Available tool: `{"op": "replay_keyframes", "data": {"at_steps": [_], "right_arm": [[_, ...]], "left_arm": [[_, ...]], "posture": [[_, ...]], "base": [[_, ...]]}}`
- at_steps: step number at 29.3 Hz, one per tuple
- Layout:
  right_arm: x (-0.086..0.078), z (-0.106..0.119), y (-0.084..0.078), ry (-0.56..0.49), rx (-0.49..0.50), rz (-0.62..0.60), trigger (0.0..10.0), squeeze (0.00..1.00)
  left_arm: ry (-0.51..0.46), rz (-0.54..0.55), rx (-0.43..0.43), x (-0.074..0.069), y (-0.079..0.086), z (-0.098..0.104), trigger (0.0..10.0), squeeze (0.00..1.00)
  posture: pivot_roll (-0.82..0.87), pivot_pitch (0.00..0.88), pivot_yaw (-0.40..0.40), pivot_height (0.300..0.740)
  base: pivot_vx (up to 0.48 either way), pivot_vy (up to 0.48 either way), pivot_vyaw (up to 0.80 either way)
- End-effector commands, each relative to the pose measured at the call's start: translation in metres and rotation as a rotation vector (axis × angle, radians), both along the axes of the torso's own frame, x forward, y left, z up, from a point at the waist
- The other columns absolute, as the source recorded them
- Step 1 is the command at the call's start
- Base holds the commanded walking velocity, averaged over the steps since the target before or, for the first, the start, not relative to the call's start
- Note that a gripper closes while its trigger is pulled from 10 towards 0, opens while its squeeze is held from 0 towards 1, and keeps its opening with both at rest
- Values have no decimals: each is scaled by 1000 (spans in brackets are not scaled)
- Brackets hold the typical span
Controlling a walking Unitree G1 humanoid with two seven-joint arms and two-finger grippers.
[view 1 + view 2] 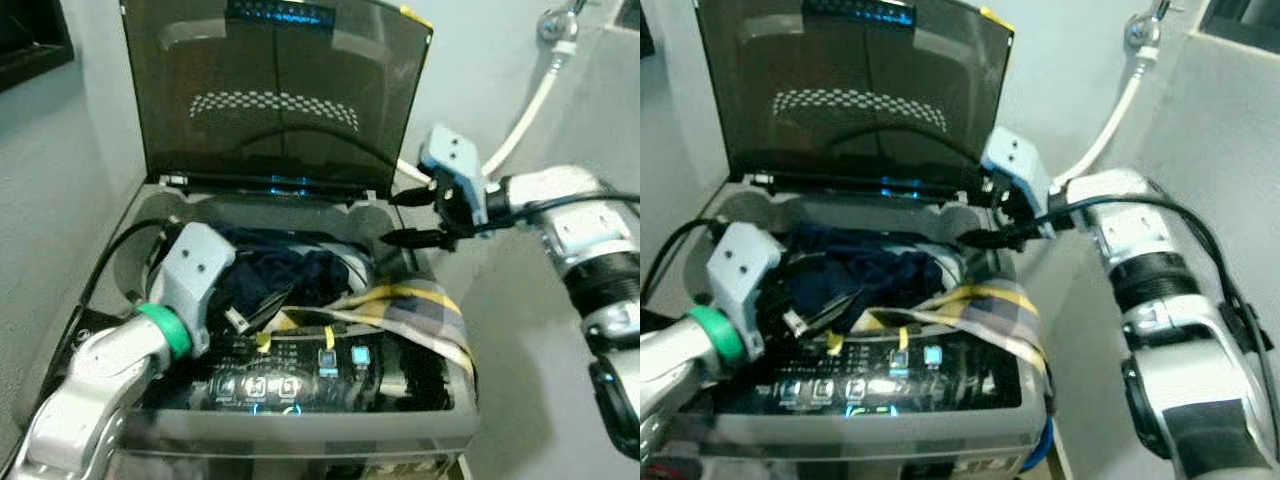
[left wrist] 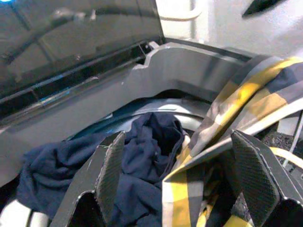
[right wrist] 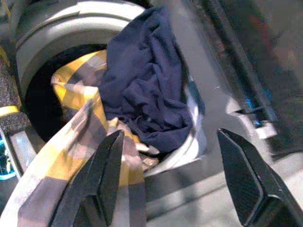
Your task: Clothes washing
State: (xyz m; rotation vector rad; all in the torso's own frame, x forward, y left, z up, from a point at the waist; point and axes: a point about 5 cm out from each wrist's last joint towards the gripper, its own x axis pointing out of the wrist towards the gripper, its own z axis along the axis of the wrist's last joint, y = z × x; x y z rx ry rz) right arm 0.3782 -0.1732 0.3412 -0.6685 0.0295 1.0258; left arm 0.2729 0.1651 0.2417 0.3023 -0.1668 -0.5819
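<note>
Both end effectors are held spread and empty over the washer (image 1: 300, 425). One, the left end effector (image 1: 262, 305), is reached low into the near left of the drum mouth, its fingers (image 2: 111, 168) parted just above the clothes, probably so that cloth can be pushed down or gathered. At the far right rim, the right end effector (image 1: 412, 217) is held apart from the load, its fingers (image 3: 106, 177) splayed and pointed toward the drum, seemingly ready to help.

Inside the drum a navy garment (image 1: 285, 270) is piled, crumpled and soft. A plaid cloth (image 1: 425, 310) in yellow, grey and dark checks is draped from the drum across the near right rim and partly over the lit panel (image 1: 290, 380), so it is judged not yet fully loaded. The lid (image 1: 275, 95) is stood open at the far side, which keeps the mouth clear.
</note>
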Motion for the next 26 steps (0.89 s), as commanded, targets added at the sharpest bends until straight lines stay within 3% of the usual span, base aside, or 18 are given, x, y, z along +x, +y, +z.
{"op": "replay_keyframes", "data": {"at_steps": [1,2,3,5,7,9,12,15,16,22,26], "right_arm": [[-2,2,-8,3,69,-68,10000,1000],[-2,2,-8,3,69,-68,10000,1000],[-4,-7,-14,53,120,-152,10000,1000],[-4,-7,-14,53,120,-152,10000,1000],[-21,-42,-30,188,66,-176,10000,1000],[-48,-62,-42,316,44,-111,10000,1000],[-69,-63,-53,378,72,-46,10000,1000],[-73,-62,-56,371,89,-44,10000,1000],[-75,-64,-61,353,131,-84,10000,0],[-75,-77,-71,357,223,-206,10000,0],[-78,-88,-69,378,220,-214,10000,0]], "left_arm": [[-18,-6,0,-7,6,2,10000,0],[-18,-6,0,-7,6,2,10000,0],[-12,10,1,-9,11,0,10000,0],[-12,10,1,-9,11,0,10000,0],[-5,26,-14,-9,13,-2,10000,0],[-7,6,-55,-8,10,-1,10000,0],[-16,-15,-89,-8,6,0,10000,0],[-20,-19,-98,-8,5,1,10000,0],[-28,-27,-109,-8,4,2,10000,0],[-35,-33,-126,-8,2,4,10000,0],[-34,-37,-129,-8,1,4,10000,0]], "posture": [[90,3,-34,740],[90,3,-34,740],[87,5,-34,740],[87,5,-34,740],[71,12,-20,740],[70,18,-15,740],[63,19,-10,740],[63,18,-12,740],[64,14,-12,740],[67,3,-12,740],[67,2,-12,740]], "base": [[0,0,0],[0,0,0],[0,0,0],[0,0,0],[0,0,0],[0,0,0],[0,0,0],[0,0,0],[0,0,0],[0,0,0],[0,0,0]]}}
